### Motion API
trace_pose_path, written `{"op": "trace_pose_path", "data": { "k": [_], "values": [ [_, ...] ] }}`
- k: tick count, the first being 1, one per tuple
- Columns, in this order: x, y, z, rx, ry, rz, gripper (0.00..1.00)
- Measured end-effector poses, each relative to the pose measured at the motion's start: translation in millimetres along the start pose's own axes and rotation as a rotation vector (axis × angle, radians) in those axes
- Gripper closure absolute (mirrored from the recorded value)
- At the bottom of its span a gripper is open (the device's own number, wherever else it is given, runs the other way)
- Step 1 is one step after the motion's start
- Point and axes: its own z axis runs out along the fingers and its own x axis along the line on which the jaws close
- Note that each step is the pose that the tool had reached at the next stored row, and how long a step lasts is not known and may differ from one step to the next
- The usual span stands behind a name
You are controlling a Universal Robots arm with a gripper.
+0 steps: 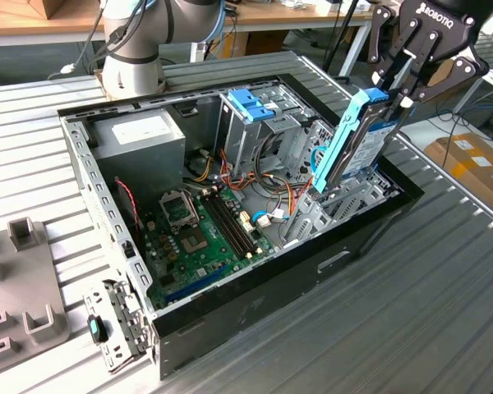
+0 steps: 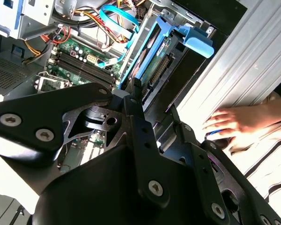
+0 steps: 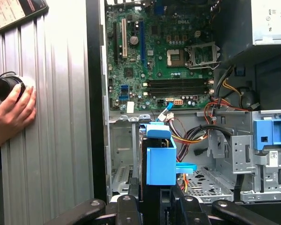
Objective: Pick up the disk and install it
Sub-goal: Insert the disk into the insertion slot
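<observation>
Disk [image 1: 357, 144] upright between down-pointing fingers [image 3: 126, 213], over case [image 1: 255, 304].

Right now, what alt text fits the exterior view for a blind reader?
The gripper holds the disk on edge, its lower end down in the bay of an open computer case lying on a ribbed metal table.

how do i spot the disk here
Find the open computer case, then its end at the exterior view's right. The disk stands tilted on edge there between the black fingers; unlike the blue latch on the drive cage, it is a flat dark slab with a long light-blue rail.
</observation>
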Motion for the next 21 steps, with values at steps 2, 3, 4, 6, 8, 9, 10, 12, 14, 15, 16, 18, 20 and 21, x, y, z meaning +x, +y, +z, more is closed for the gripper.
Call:
{"op": "trace_pose_path", "data": {
  "k": [2,3,4,6,8,9,10,12,14,15,16,18,20,21],
  "values": [
    [0.1,0.0,0.2,0.0,-0.0002,0.0,0.65],
    [0.4,0.0,0.3,0.0,-0.0004,0.0,0.65],
    [0.6,0.0,0.5,0.0,-0.0001,0.0,0.65],
    [0.8,0.0,2.8,0.0,-0.0001,0.0,0.65],
    [0.8,-0.1,5.0,0.0,-0.0002,0.0,0.65],
    [0.8,-0.1,5.4,0.0,-0.0001,0.0,0.65],
    [0.8,-0.1,5.8,0.0,-0.0001,0.0,0.65],
    [0.8,-0.1,6.0,0.0,0.0,0.0,0.65],
    [0.8,-0.1,7.2,0.0,-0.0003,0.0,0.65],
    [0.8,-0.1,7.8,0.0,-0.0002,0.0,0.65],
    [0.8,-0.1,8.8,0.0,-0.0001,0.0,0.65],
    [0.8,-0.1,9.8,0.0,-0.0001,0.0,0.65],
    [0.8,-0.1,9.9,0.0,-0.0001,0.0,0.65],
    [0.8,-0.1,9.9,0.0,-0.0001,0.0,0.65]
  ]
}}
